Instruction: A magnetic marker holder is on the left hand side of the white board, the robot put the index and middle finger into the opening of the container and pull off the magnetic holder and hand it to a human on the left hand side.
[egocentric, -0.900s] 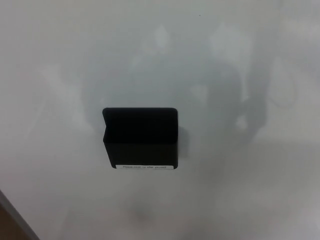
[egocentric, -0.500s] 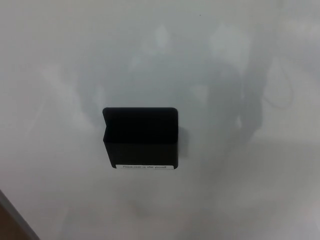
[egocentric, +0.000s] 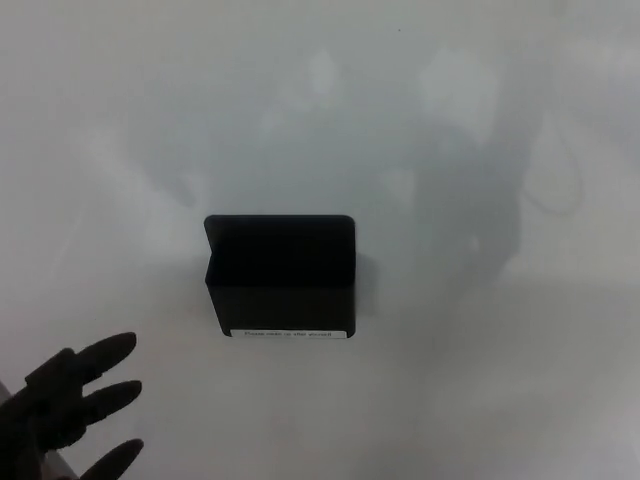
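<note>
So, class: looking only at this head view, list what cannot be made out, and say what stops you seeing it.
1. Inside of the black rectangular magnetic marker holder: too dark to show any contents.
2. Its white label strip: print too small and blurred.
3. The left black robot hand: wrist cut off by the bottom-left edge.
4. The right robot hand: outside the frame.
5. The glossy whiteboard: reflections too blurred.

The robot's left hand (egocentric: 70, 410) shows in the bottom left corner of the head view. It is black. Its thumb and two thick fingers (egocentric: 105, 350) are spread apart and stretch out toward the right and a little upward. The hand holds nothing and touches nothing. Only the fingers and a part of the hand show at the picture's edge. The right hand does not show.
</note>
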